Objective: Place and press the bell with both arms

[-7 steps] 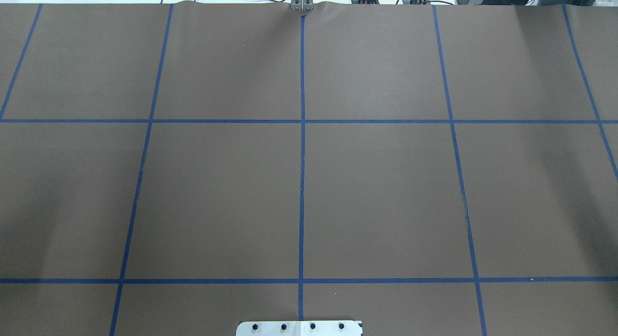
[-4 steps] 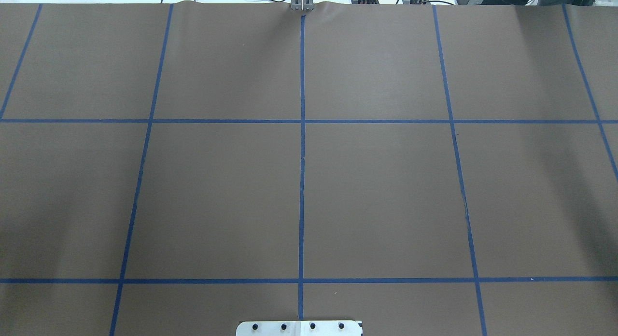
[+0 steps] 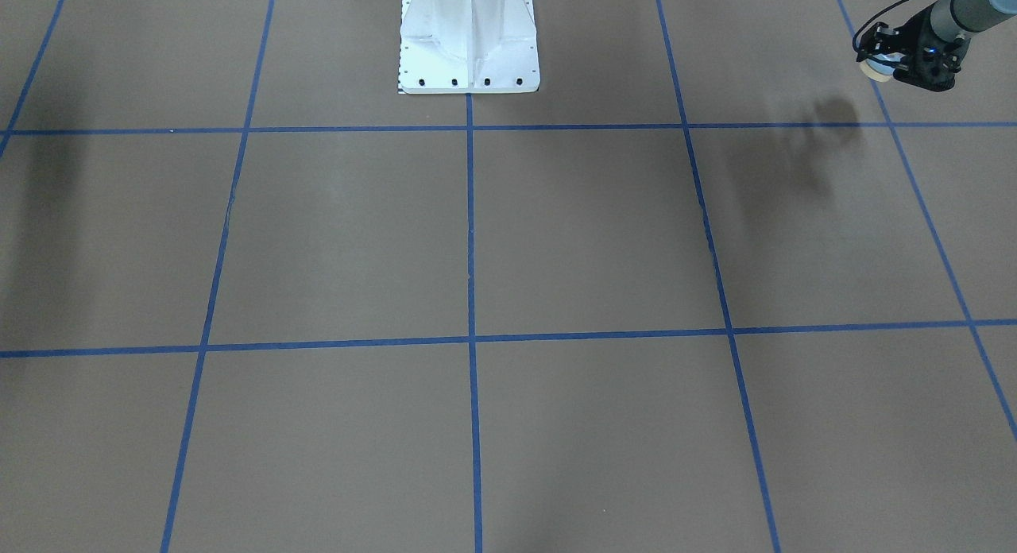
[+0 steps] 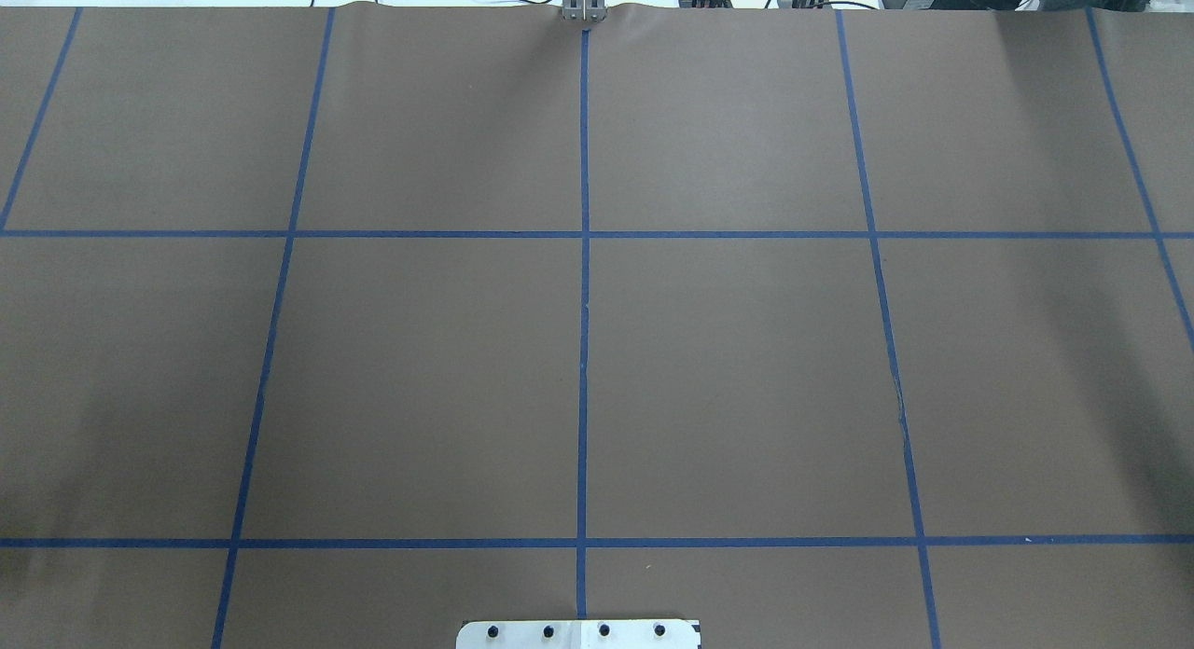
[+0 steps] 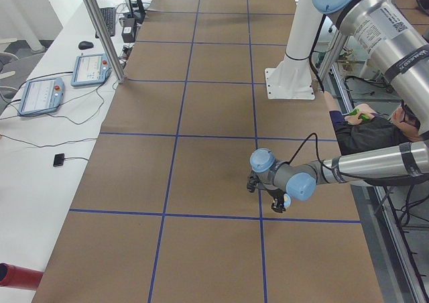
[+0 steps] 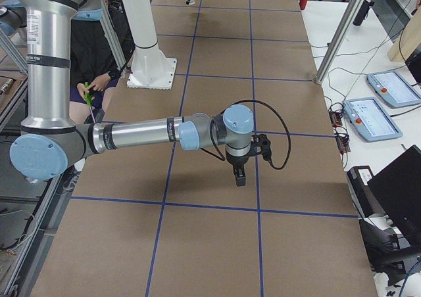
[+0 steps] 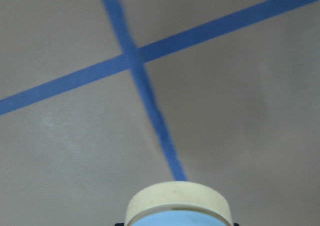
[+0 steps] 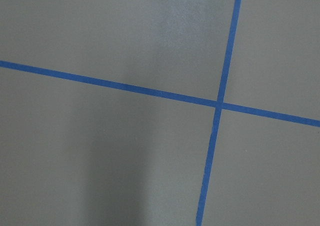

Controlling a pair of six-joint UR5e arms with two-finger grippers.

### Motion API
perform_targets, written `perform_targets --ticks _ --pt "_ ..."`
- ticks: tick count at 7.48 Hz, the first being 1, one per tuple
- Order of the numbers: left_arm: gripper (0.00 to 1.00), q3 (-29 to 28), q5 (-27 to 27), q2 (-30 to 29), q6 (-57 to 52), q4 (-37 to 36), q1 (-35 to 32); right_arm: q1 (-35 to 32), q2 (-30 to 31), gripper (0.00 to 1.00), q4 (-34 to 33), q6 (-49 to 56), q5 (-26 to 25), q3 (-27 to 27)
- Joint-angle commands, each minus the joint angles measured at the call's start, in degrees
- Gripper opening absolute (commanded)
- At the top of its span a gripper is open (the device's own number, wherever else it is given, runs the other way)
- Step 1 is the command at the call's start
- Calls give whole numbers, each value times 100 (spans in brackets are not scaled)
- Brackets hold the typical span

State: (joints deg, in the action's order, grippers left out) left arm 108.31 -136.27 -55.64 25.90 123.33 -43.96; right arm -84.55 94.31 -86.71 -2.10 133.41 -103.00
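Note:
My left gripper [image 3: 883,60] hangs above the table near its corner on my left, shut on the bell [image 3: 876,67]. The left wrist view shows the bell's [image 7: 179,208] cream base and light-blue dome at the bottom edge, with a blue tape crossing beyond it. The exterior left view shows the same gripper [image 5: 273,197] low over the brown paper with the bell [image 5: 287,200] in it. My right gripper [image 6: 238,177] points down well above the table. It shows clearly in the exterior right view, and it is open. The overhead view shows neither arm.
The table is brown paper with a blue tape grid [image 4: 584,234]. The white bolted pedestal [image 3: 469,44] stands at the robot's edge. A seated person [image 5: 375,125] is beside the robot. Tablets [image 5: 40,95] and an aluminium post [image 5: 100,28] stand along the far side.

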Motion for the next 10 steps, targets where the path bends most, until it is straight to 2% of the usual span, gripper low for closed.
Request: perform_targets --ticks 1,2,6,7,10 --pt "0 364 -22 -866 214 -849 -260 0 0 100 -3 8 1 -1" --pt "0 514 -22 -1436 205 -1576 -375 0 9 100 5 8 -7 8" --pt "0 394 21 -4527 249 -4732 -447 0 0 100 5 8 10 -1" --pt "0 114 21 -5222 371 -5157 -447 0 -9 100 14 8 19 -1" --pt "0 -2008 48 -7604 1301 -5258 -237 0 -26 100 58 0 107 -10"
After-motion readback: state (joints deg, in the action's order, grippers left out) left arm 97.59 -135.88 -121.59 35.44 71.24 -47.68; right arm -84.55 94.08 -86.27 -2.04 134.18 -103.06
